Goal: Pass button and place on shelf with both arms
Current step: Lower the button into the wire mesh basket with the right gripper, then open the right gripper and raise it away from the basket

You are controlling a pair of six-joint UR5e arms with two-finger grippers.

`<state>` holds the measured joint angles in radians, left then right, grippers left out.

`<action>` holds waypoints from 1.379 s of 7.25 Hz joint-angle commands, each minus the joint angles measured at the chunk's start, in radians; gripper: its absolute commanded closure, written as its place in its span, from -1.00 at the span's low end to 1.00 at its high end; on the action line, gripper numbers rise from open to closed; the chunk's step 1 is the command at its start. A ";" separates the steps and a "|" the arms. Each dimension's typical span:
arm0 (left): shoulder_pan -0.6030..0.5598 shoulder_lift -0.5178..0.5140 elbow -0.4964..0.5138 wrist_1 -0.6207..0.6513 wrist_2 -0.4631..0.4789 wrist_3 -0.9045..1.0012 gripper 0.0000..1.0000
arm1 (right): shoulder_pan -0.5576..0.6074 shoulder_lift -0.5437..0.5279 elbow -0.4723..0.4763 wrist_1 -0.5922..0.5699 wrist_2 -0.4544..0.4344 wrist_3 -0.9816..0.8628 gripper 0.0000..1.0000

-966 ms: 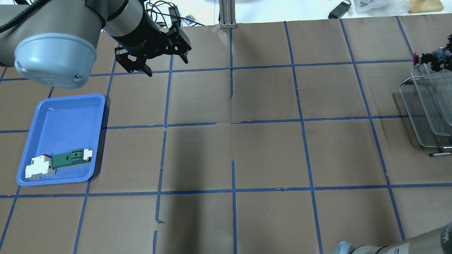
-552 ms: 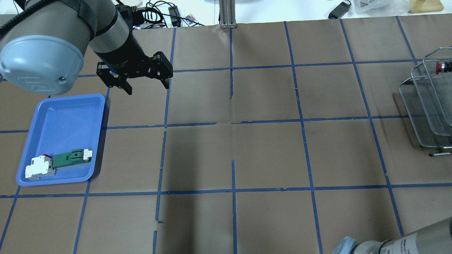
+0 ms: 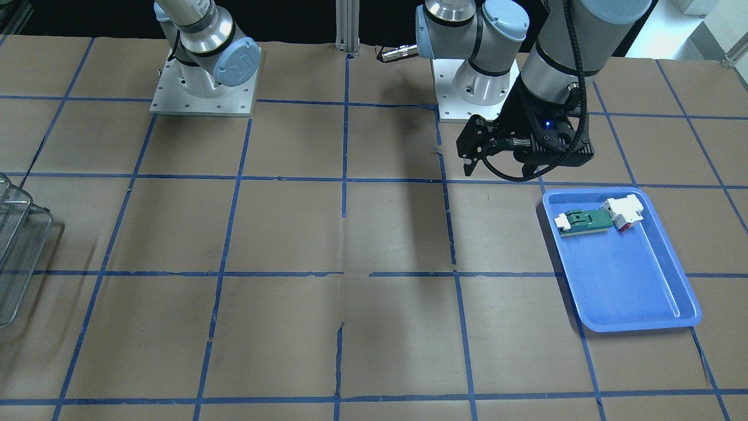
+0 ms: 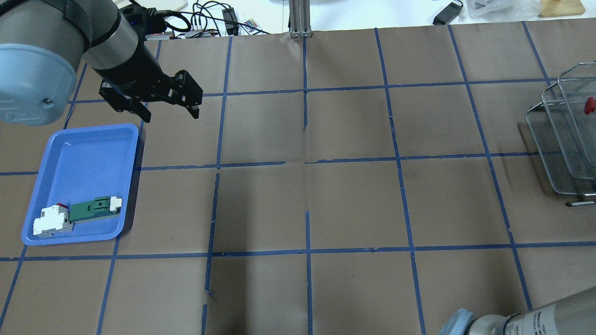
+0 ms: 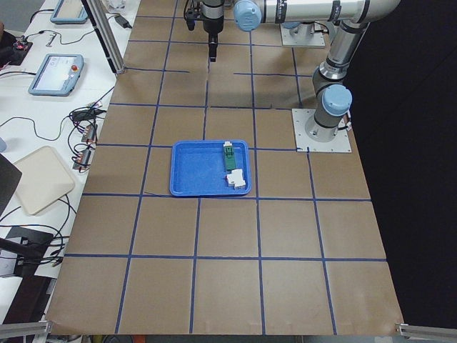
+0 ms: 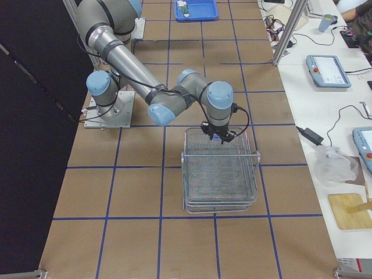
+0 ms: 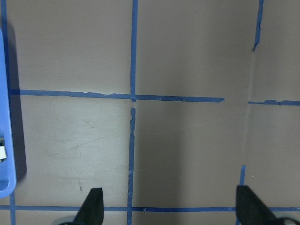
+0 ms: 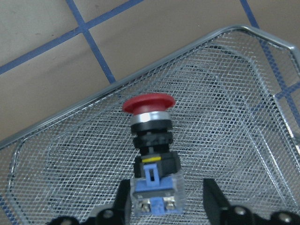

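The button (image 8: 151, 140), with red cap, black body and blue-grey base, lies level in my right gripper (image 8: 166, 183), which is opening around its base block. It rests on the mesh of the shelf's (image 8: 234, 117) top tier. In the overhead view only its red cap (image 4: 589, 106) shows over the shelf (image 4: 558, 153) at the right edge. The right side view shows the right gripper (image 6: 216, 138) pointing down over the shelf's (image 6: 221, 174) far end. My left gripper (image 4: 170, 116) is open and empty, above the table past the tray's far corner.
A blue tray (image 4: 84, 128) at the left holds a green-and-white flat part (image 4: 93, 208) and a white-and-red block (image 4: 51, 221). An aluminium post (image 4: 300, 18) and cables stand at the table's far edge. Both arm bases (image 3: 201, 88) are bolted to the table.
My right gripper carried the button from the shelf's far corner onto its top tier. My left gripper, still open, drew back to the left, toward the tray.
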<state>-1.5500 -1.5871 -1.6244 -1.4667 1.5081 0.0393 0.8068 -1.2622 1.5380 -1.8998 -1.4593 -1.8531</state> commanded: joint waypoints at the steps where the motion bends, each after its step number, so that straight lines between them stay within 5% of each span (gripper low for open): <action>1: 0.008 0.006 0.000 0.003 0.001 0.037 -1.00 | 0.000 -0.022 0.002 0.025 -0.004 0.043 -1.00; 3: 0.022 0.006 -0.003 0.008 0.001 0.082 -1.00 | 0.040 -0.132 0.011 0.161 0.002 0.231 -1.00; 5: 0.028 0.007 0.000 0.008 0.000 0.082 -1.00 | 0.214 -0.231 0.030 0.267 -0.015 0.549 -1.00; 10: 0.042 0.006 0.015 0.009 -0.005 0.082 -1.00 | 0.811 -0.350 0.019 0.312 -0.084 1.667 -1.00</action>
<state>-1.5145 -1.5815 -1.6149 -1.4585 1.5072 0.1212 1.4887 -1.6108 1.5616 -1.5820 -1.5405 -0.4787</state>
